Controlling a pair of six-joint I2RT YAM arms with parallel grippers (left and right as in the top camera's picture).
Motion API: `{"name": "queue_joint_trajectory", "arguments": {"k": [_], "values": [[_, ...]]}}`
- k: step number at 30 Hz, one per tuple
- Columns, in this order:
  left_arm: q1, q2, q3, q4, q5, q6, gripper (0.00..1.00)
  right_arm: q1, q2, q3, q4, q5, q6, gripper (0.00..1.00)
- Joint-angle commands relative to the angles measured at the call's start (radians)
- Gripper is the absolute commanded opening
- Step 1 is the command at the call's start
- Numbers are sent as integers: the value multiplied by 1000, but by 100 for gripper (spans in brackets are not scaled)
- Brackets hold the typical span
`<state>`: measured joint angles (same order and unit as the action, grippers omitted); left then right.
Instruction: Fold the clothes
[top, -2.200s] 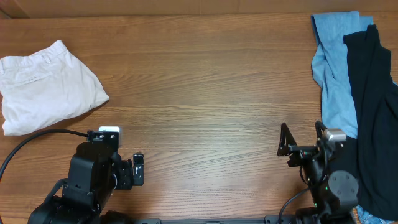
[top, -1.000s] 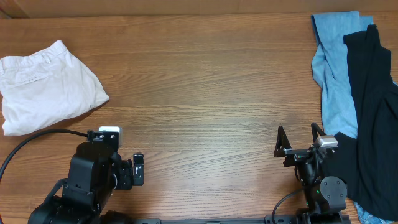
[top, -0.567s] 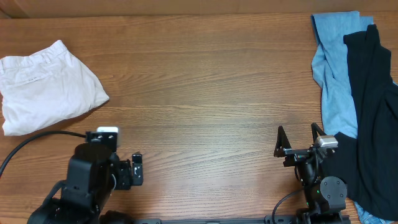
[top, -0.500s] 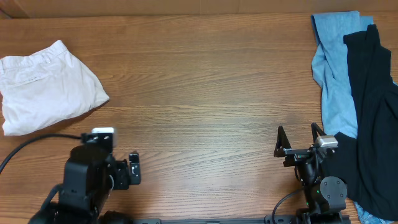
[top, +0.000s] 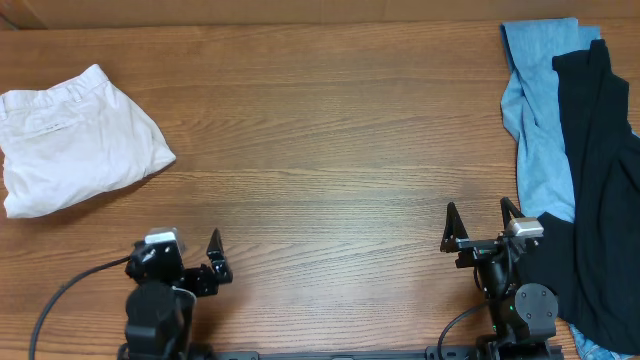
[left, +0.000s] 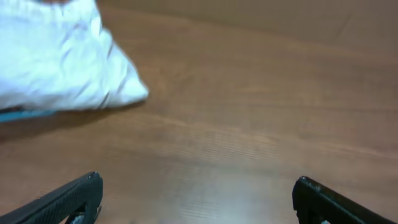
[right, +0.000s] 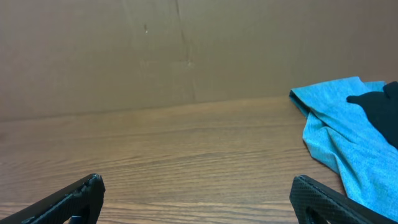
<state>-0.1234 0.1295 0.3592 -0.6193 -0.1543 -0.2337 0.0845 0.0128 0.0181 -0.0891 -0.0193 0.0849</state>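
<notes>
The cream shorts (top: 75, 140) lie folded at the table's far left; they also show in the left wrist view (left: 56, 62) at top left. A light blue garment (top: 535, 110) and a black garment (top: 600, 170) lie in a heap along the right edge; the right wrist view shows the blue one (right: 342, 137) and a bit of the black one (right: 379, 106). My left gripper (top: 190, 255) (left: 196, 193) is open and empty near the front edge, apart from the shorts. My right gripper (top: 478, 222) (right: 196, 193) is open and empty, just left of the heap.
The wooden table (top: 320, 150) runs between the two piles. A brown cardboard wall (right: 186, 50) stands behind the far edge. A black cable (top: 50, 300) trails from the left arm at the front left.
My left arm has lowered a little and swung its gripper to face forward. My right arm settled a little nearer the front early on, then stayed still. The clothes have not moved.
</notes>
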Motion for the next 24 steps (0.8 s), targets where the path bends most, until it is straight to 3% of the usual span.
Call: {"name": "queue_joint_trajectory", "arguments": {"k": [1,4,10,16,24], "values": [[6,-91,-109,134,-3,2,100,-7,-10,-10,6,0,-3,100],[7,-127,-190,286,-14,10,100,-7,-10,-10,6,0,-3,100],[7,-126,-355,696,-2,153,100,-7,-10,-10,6,0,-3,100],[10,-126,-354,542,74,159,100,-7,-10,-10,6,0,-3,100],[43,-126,-354,544,129,159,100,-7,-10,-10,6,0,-3,100]]}}
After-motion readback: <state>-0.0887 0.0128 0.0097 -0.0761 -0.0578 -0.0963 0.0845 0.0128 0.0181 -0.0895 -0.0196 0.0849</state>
